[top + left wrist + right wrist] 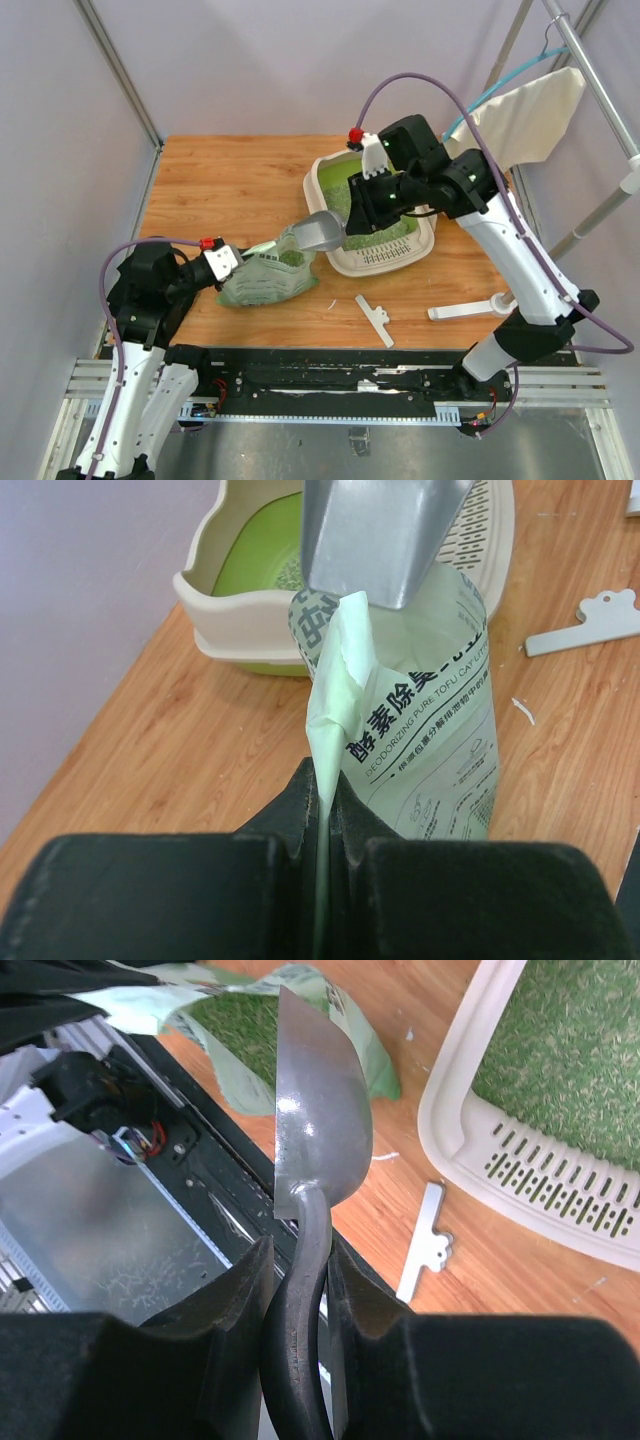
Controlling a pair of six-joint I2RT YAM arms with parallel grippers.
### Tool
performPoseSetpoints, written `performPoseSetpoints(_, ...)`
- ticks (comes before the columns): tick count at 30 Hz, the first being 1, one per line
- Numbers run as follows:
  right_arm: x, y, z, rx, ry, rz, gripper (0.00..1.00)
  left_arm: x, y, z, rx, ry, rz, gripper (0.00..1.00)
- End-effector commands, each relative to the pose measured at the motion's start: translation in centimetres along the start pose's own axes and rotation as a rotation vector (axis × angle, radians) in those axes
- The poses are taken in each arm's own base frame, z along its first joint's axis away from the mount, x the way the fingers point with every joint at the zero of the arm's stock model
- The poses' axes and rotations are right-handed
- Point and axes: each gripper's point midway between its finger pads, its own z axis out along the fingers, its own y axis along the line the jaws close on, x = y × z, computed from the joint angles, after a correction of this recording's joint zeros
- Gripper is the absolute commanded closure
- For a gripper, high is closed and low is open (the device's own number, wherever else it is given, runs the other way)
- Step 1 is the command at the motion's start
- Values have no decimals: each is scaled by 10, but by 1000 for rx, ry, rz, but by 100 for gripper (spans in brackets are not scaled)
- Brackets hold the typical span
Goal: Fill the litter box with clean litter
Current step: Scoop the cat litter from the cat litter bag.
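1. The litter box (380, 262) is set on the table (220, 180), right of centre and toward the far side. A layer of litter (570, 1050) is already spread over its floor; the fill is judged partial.
2. A metal scoop (320, 232) is poised between the box and the bag (265, 280), its bowl at the bag's open mouth. The bowl is empty.
3. The bag stands upright just left of the box, mouth facing up. More litter is seen inside the mouth in the right wrist view.
4. The scoop's handle is clamped in the right gripper (300, 1260).
5. The bag's upper lip is pinched flat in the left gripper (325, 790), so the mouth is held up and open.
6. Step judged in hand: scooping from bag to box.
7. Next move calls for the bowl to be lowered into the bag's mouth to scoop litter.
8. A white plastic piece (375, 320) is left nearby on the table.
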Motion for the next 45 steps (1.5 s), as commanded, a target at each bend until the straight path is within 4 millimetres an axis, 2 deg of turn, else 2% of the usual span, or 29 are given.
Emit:
performPoseSetpoints(1,9,-4,7,87,65,-33,99,-68,21,-6,-36,-197,201,99)
performPoseSetpoints(6,13,-8,28,182,146,-87,99,-69,14,-2,27,-212,193,100)
performPoseSetpoints(11,16,-12,42,310,227,-146,99,-82,20,-5,6,-232,208,100)
performPoseSetpoints(15,22,-13,68,356,288,-181,99,-82,21,-1,24,-235,201,99)
performPoseSetpoints(20,37,-18,114,379,367,-185,99,-73,21,1,19,-210,206,100)
performPoseSetpoints(26,58,-12,187,285,436,-137,99,-58,14,4,27,-196,176,100)
performPoseSetpoints(31,74,-6,218,206,502,-93,99,-38,9,6,17,-162,152,100)
performPoseSetpoints(34,70,4,219,99,483,-29,99,-31,8,6,6,-145,142,99)
performPoseSetpoints(37,54,14,207,-30,407,30,99,-26,10,5,-21,-132,145,100)
performPoseSetpoints(41,27,25,174,-193,288,118,99,-22,14,4,-47,-118,149,100)
performPoseSetpoints(45,19,26,155,-356,242,211,99,-22,16,3,-59,-115,153,100)
